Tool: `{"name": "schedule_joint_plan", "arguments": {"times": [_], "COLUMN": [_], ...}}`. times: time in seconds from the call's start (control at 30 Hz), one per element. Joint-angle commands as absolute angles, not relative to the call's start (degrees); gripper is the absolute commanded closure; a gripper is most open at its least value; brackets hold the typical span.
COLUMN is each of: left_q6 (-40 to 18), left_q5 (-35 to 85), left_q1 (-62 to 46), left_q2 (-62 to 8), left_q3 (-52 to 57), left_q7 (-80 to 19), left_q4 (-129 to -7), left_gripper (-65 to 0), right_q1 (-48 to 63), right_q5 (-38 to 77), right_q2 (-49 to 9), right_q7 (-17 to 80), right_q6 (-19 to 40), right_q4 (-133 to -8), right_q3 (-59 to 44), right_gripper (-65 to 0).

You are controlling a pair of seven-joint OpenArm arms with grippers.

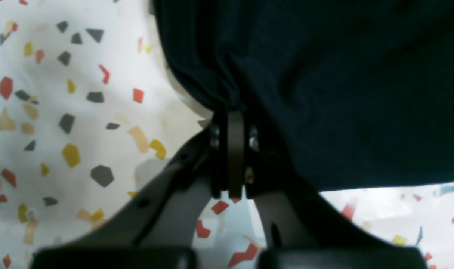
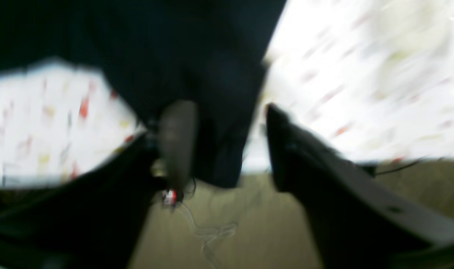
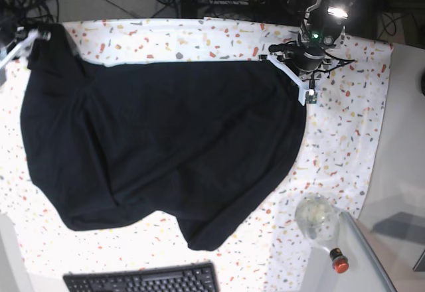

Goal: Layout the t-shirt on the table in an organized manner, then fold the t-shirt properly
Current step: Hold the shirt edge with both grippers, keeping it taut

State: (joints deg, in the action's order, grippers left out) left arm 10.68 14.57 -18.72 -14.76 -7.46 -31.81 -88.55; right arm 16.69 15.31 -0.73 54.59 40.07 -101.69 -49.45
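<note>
The black t-shirt point(image 3: 166, 146) lies spread over most of the speckled white table point(image 3: 345, 139), with its lower edge bunched and wavy. My left gripper point(image 1: 232, 119) is shut on a gathered edge of the t-shirt point(image 1: 324, 93); in the base view that gripper point(image 3: 299, 79) is at the shirt's upper right corner. My right gripper point(image 2: 227, 123) is at the shirt's upper left corner point(image 3: 33, 36). Its jaws stand apart, and black fabric point(image 2: 212, 74) lies below them. The right wrist view is blurred by motion.
A black keyboard point(image 3: 143, 280) lies at the front edge. A clear rounded object point(image 3: 317, 218) and a small red-capped item point(image 3: 339, 262) sit at the front right, beside the grey side surface point(image 3: 398, 172). Cables and stands crowd the back edge. Floor shows past the table edge point(image 2: 230, 224).
</note>
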Motion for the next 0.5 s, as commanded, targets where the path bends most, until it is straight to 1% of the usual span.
{"name": "schedule_joint_plan", "arguments": {"times": [0.0, 0.07, 0.1, 0.2, 0.33, 0.47], "left_q6": [10.95, 10.95, 10.95, 10.95, 10.95, 10.95], "left_q5": [14.29, 14.29, 14.29, 14.46, 14.37, 14.46], "left_q1": [-18.68, -18.68, -18.68, -18.68, -18.68, -18.68], "left_q2": [-15.16, -15.16, -14.99, -14.99, -14.99, -15.08], "left_q3": [-7.25, -7.25, -7.25, -7.25, -7.25, -7.16], "left_q7": [-30.73, -30.73, -30.73, -30.64, -30.64, -30.64], "left_q4": [-89.54, -89.54, -89.54, -89.45, -89.45, -89.45], "left_gripper": [0.0, 0.0, 0.0, 0.0, 0.0, 0.0], "right_q1": [13.23, 7.34, 4.09, -3.21, -11.74, -15.69], "right_q5": [15.43, 13.14, 11.91, 9.45, 6.29, 4.26], "right_q2": [-3.65, -6.37, -8.22, -12.53, -17.27, -19.56], "right_q7": [52.44, 52.0, 52.0, 51.3, 42.33, 34.68], "right_q6": [40.0, 40.0, 40.0, 40.0, 40.0, 40.0], "right_q4": [-101.58, -95.34, -91.65, -79.43, -58.51, -45.58], "right_q3": [-50.07, -50.42, -50.42, -50.24, -50.24, -50.15], "right_gripper": [-36.6, -42.0, -42.5, -42.5, -42.5, -42.5]}}
